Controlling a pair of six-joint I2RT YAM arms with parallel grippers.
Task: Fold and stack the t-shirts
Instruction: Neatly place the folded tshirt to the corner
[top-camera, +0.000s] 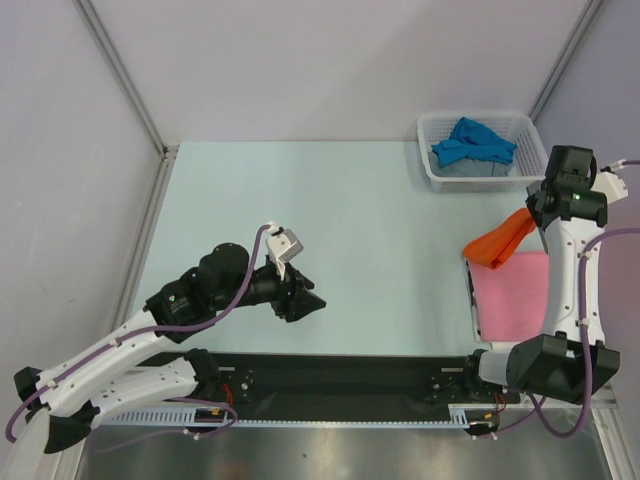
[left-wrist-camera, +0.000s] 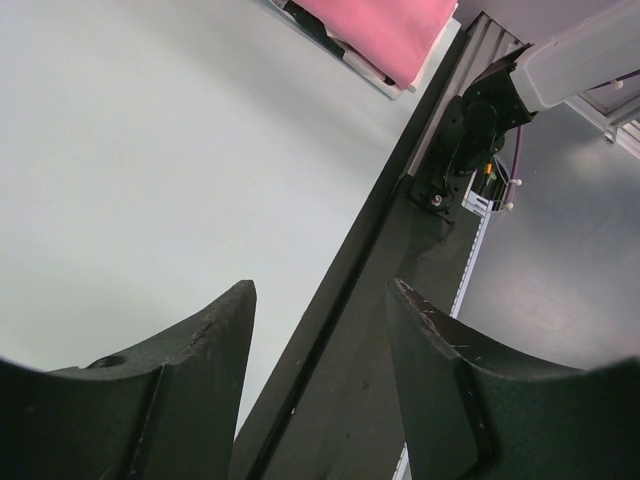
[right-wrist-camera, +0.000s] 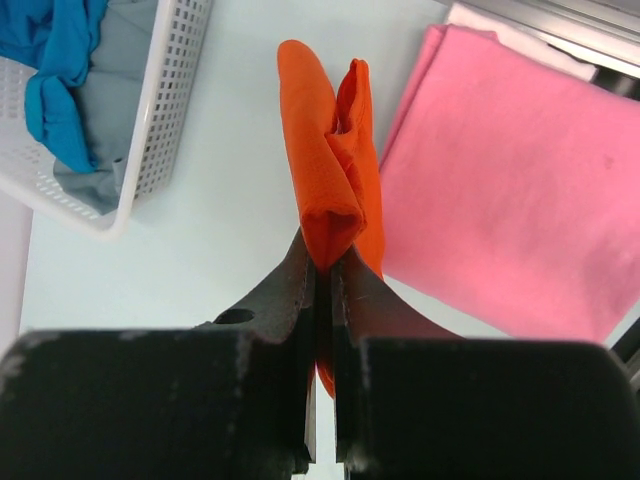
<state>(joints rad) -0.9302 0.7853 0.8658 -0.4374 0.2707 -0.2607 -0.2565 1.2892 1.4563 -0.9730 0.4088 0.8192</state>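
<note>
Across the pale table (top-camera: 330, 200), the folded pink shirt (right-wrist-camera: 510, 200) lies flat just to the right of the right gripper (right-wrist-camera: 322, 265) in its wrist view, apparently the base of the stack. The white basket (right-wrist-camera: 165, 100), off to that gripper's left, holds the crumpled blue shirt (top-camera: 472, 142), not yet folded. The orange shirt (right-wrist-camera: 325, 170) hangs bunched and doubled over, pinched in the right gripper's closed jaws above the table beside the pink one, probably for laying out. The left gripper (left-wrist-camera: 320, 290) hovers open and empty, well apart from all cloth.

Robot lab cell, plain white panel walls (top-camera: 330, 60), aluminium frame posts (top-camera: 121, 70), pale table (top-camera: 380, 220), black mounting rail (top-camera: 350, 375).
</note>
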